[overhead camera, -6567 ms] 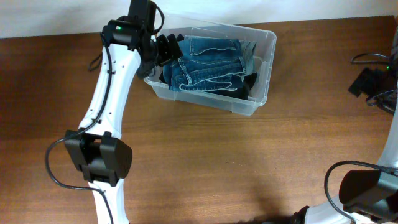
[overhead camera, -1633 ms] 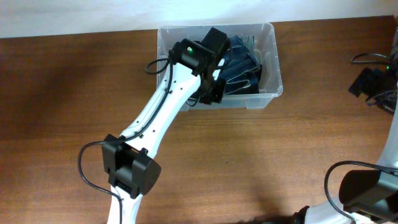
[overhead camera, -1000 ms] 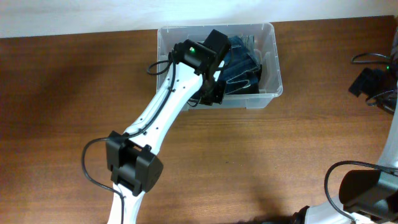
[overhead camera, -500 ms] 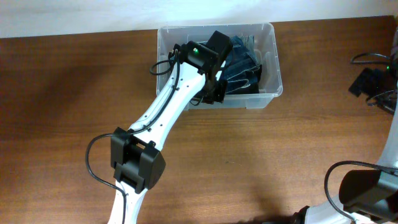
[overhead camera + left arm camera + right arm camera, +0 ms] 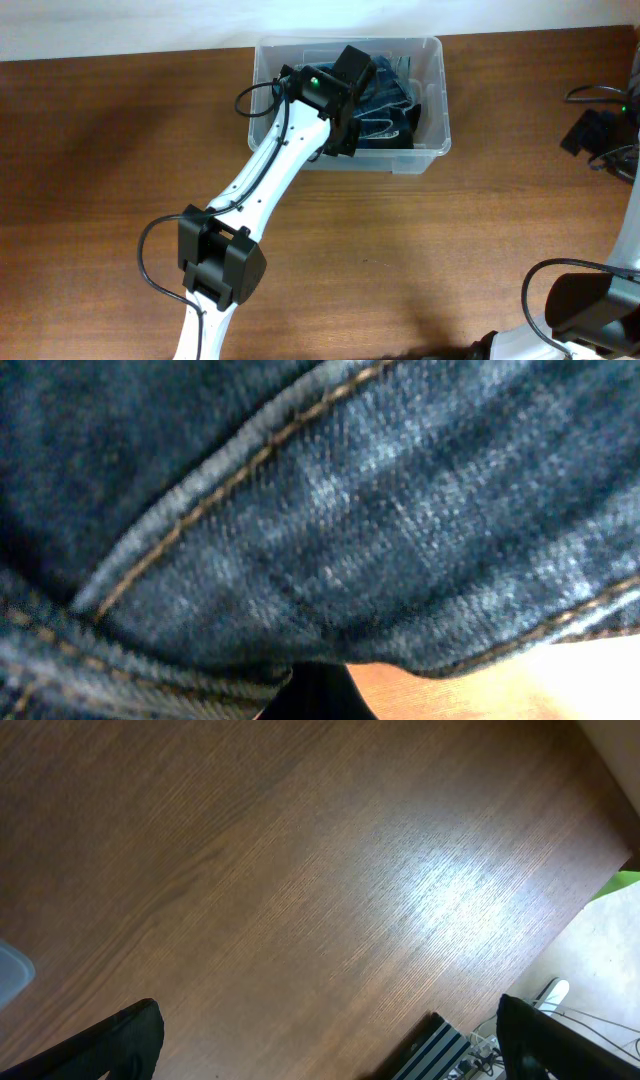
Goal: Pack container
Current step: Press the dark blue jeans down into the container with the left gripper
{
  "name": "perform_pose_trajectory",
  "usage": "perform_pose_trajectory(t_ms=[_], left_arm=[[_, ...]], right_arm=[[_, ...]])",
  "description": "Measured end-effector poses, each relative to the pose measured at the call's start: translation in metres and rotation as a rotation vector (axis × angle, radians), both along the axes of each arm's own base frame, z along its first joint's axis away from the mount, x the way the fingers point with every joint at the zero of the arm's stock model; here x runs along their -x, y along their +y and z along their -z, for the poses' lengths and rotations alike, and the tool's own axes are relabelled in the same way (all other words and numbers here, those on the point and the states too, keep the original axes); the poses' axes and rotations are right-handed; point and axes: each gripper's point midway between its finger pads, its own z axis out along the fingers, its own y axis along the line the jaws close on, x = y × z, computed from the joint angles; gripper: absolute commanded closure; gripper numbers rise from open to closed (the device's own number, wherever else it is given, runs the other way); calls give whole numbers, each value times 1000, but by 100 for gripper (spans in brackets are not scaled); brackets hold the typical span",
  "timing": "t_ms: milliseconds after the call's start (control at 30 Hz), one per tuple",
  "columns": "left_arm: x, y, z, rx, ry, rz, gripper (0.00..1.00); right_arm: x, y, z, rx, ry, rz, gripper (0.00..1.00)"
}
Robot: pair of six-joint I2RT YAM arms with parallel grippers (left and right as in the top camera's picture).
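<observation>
The right gripper [image 5: 330, 1050] hangs well to the right of the container, its jaws spread wide over the bare wooden table [image 5: 300, 870]; only part of the right arm [image 5: 585, 310] shows at the near right corner of the overhead view.

From the near left of the container, the white left arm [image 5: 260, 190] slants up across the table [image 5: 420, 260] and reaches over the near wall. The left gripper [image 5: 345, 125] is inside the container, in its left half, clenched and pressed against folded blue jeans [image 5: 390, 115]. In the left wrist view the denim [image 5: 380, 530] fills nearly everything, with orange stitching running across it and a dark fingertip [image 5: 315, 695] just below. Whether any cloth is pinched cannot be told.

The container [image 5: 400, 162] sits at the far edge of the table, near its middle, with the jeans lying inside. The black, cabled right gripper hangs well to its right.
</observation>
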Motion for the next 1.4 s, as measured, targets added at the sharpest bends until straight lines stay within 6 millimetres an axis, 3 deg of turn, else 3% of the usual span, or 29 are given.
perform_pose_trajectory(t_ms=[233,300,567,667,867,1033,1400], left_arm=[[-7,2,-1,-18,-33,-11,97],[-7,2,2,-22,-28,-11,90],[-9,-1,9,-13,-19,-12,89],[-12,-3,13,-12,-20,-13,80],[-18,-7,21,-4,-30,-20,81],[-12,-9,22,19,11,-26,89],[20,-14,26,33,130,-95,89]], right_arm=[[0,0,0,0,0,-1,2],[0,0,0,0,0,0,2],[0,0,0,0,0,0,2],[0,0,0,0,0,0,2],[0,0,0,0,0,0,2],[0,0,0,0,0,0,2],[0,0,0,0,0,0,2]])
